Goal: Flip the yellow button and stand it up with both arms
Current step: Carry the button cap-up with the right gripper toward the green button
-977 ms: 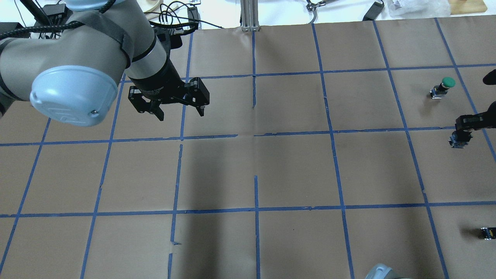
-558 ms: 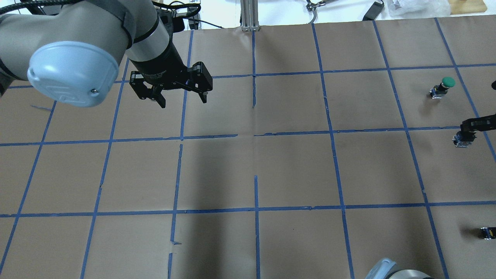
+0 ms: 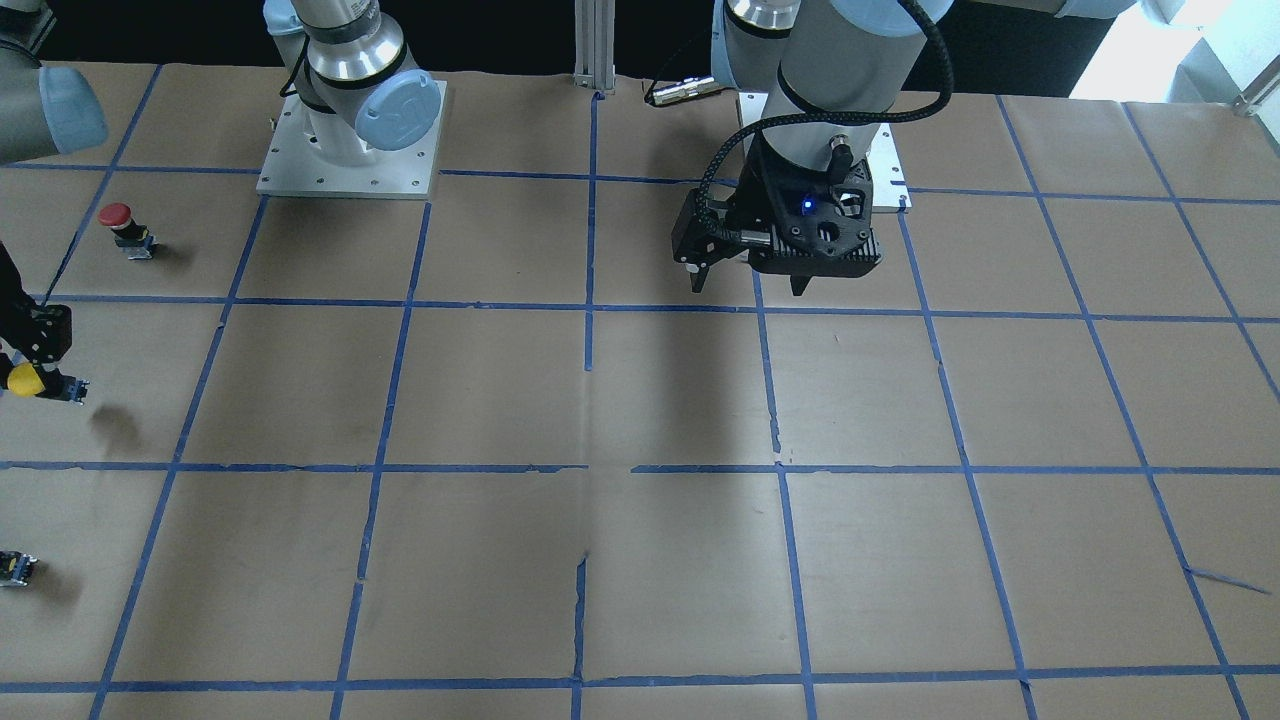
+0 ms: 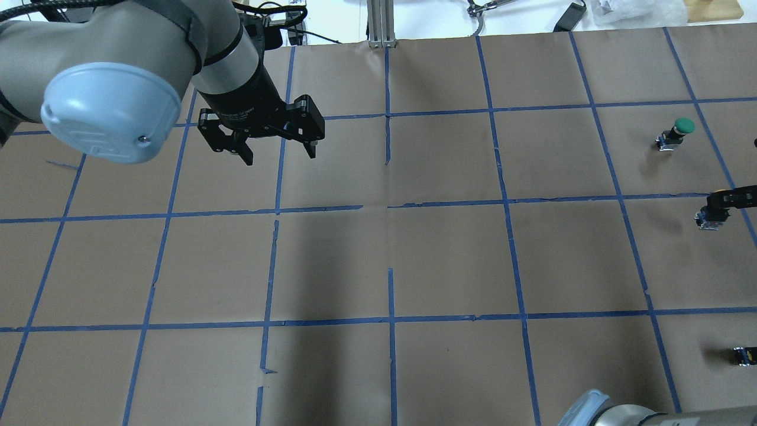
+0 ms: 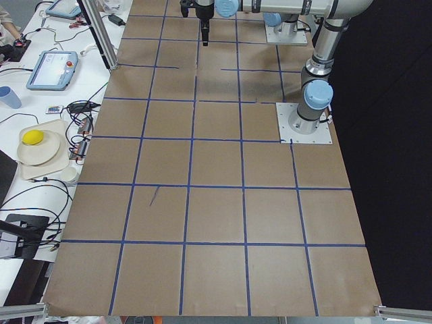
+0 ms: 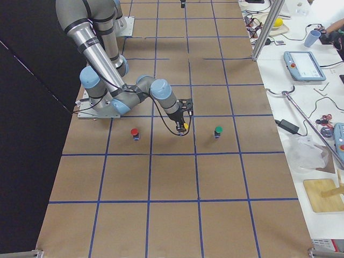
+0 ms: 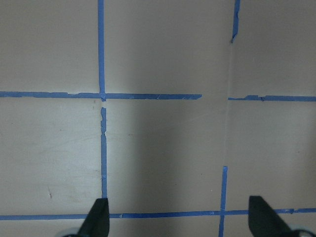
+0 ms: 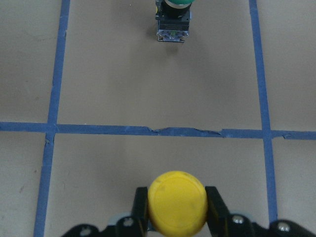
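Grip comes first: the right gripper (image 4: 717, 202) is clamped on the yellow button (image 8: 177, 208), with one finger on each side of the cap, over the right part of the table (image 4: 449, 260). The left gripper (image 4: 279, 155) hangs wide apart, near the middle of the table. I would bring the button slowly toward the middle, so the left one can take its body.

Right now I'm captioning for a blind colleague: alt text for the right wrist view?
The right gripper holds the yellow button, its cap facing the camera at bottom centre. Beyond a blue tape line, a green-capped button sits on the brown paper.
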`<state>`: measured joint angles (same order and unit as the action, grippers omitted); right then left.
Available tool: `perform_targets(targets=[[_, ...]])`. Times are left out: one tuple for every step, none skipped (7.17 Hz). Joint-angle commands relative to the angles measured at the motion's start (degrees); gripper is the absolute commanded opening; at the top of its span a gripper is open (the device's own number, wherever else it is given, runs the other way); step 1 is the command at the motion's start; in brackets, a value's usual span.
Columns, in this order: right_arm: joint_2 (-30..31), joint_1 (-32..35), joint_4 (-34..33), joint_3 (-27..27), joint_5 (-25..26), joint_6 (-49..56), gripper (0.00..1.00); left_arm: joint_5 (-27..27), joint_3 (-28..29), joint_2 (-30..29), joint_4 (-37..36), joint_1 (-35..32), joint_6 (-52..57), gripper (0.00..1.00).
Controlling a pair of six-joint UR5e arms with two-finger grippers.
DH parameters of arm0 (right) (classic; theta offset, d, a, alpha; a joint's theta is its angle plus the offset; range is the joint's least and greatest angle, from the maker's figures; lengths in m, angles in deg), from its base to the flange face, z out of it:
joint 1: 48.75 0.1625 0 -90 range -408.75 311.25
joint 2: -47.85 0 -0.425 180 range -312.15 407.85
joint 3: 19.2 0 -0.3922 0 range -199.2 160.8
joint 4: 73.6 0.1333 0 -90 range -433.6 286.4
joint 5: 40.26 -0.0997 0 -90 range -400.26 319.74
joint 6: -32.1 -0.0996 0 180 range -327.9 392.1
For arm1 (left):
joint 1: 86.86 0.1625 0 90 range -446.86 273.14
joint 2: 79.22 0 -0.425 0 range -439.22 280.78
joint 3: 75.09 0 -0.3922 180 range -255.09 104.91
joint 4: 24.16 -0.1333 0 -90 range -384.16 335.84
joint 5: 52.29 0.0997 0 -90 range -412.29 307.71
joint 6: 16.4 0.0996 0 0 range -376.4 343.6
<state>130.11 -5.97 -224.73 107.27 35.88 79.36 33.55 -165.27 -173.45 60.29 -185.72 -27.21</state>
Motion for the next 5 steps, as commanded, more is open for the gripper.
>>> perform_targets(targets=[[-0.3,-0.4,-0.7,1.3,-0.1,0.1,0.09,0.0,0.3,-0.1,0.2,0.1,0.0,1.0],[-0.3,-0.4,-0.7,1.4,-0.2,0.1,0.09,0.0,0.3,-0.1,0.1,0.1,0.0,1.0],[-0.6,-0.4,-0.7,1.4,-0.1,0.0,0.09,0.0,0.4,-0.1,0.1,0.1,0.0,1.0],[-0.7,-0.4,-0.6,1.5,0.0,0.0,0.11,0.0,0.4,-0.1,0.1,0.1,0.0,1.0],[-0.8,-0.4,-0.6,1.5,0.0,0.0,0.13,0.0,0.6,-0.3,0.1,0.1,-0.1,1.0]])
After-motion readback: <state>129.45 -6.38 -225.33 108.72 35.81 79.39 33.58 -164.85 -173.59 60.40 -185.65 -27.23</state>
